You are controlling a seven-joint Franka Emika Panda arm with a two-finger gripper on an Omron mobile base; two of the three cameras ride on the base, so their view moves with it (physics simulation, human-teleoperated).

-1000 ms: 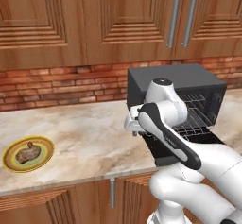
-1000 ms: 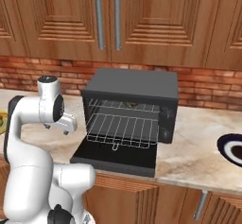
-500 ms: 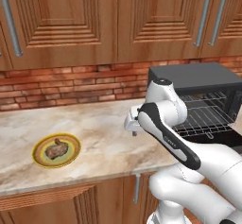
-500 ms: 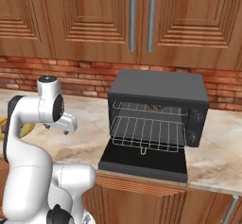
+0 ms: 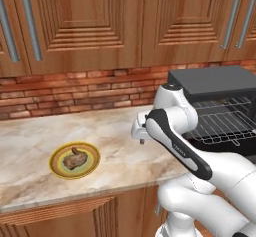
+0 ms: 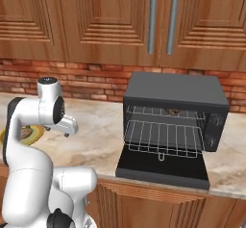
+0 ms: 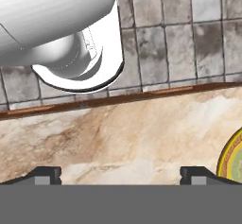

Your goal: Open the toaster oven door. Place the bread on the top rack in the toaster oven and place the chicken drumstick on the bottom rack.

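Hovering over the bench (image 5: 115, 131) with fingers apart and nothing between them, the hand (image 5: 141, 140) sits between plate and oven. To its left, the drumstick (image 5: 73, 158) lies on a yellow plate (image 5: 92, 165). To its right, the oven door (image 6: 163, 166) lies open; something small already rests on the top rack (image 6: 166, 111), apparently the bread.

Black toaster oven (image 6: 175, 107), yellow-green plate (image 5: 56, 164), red brick wall (image 5: 75, 91)
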